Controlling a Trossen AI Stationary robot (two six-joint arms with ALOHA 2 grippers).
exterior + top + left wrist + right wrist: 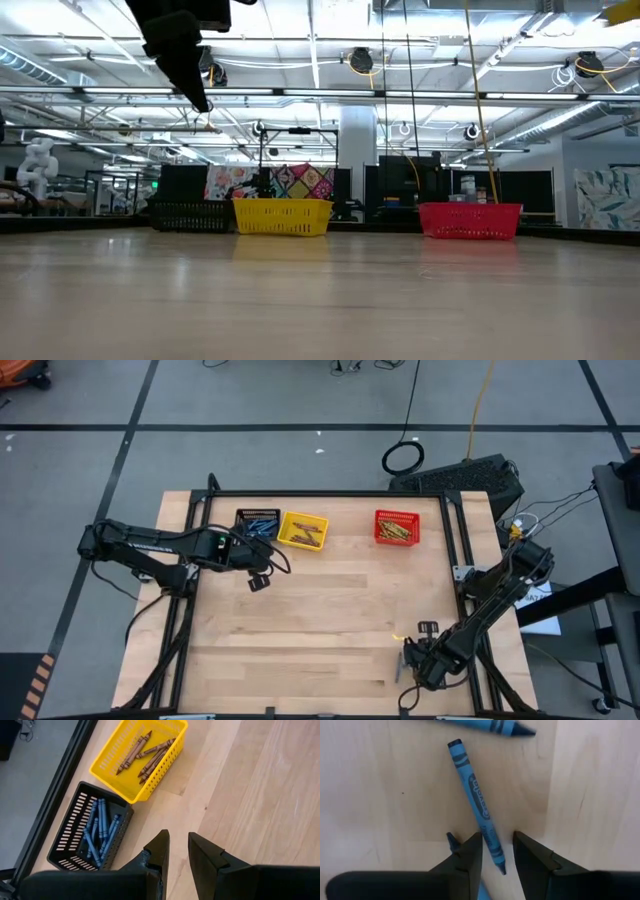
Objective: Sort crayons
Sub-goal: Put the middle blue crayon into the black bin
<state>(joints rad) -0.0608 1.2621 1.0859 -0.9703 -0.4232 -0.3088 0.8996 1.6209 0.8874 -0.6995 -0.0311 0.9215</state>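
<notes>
Blue paper-wrapped crayon (pixel 476 805) lies flat on the pale wooden table (pixel 300 630) between my right gripper's (pixel 497 851) parted, unclenched fingers, another blue crayon (pixel 485 725) nearby, while my left gripper (pixel 178 852) hangs slightly apart, empty, beside the black mesh basket (pixel 70 845).

The table (pixel 320 620) is pale wood in planks, smooth with a soft sheen. The black basket (pixel 75 832), yellow basket (pixel 117 767) and red basket (pixel 397 527) look like perforated plastic. The crayons (pixel 476 805) wear matt paper wrappers; the fingers (pixel 532 857) are matt black.
</notes>
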